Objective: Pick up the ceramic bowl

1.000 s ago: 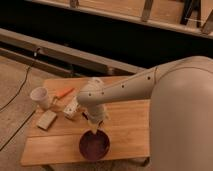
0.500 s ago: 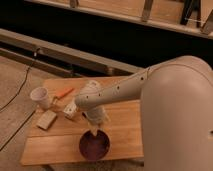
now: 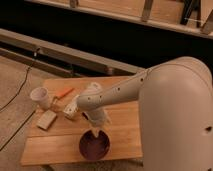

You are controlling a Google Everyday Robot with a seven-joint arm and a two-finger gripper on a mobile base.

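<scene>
1. Tool (image 3: 94, 133) has eased down a touch over the last second and now hangs right over the ceramic bowl (image 3: 98, 149), tip at or just inside the rim.
2. Can't tell whether it's open or closed.
3. Bowl hasn't budged: still at the table's (image 3: 123, 134) front edge, well apart from the white cup (image 3: 40, 96).
4. My read: final reach, no grab confirmed, lift still to come.
</scene>
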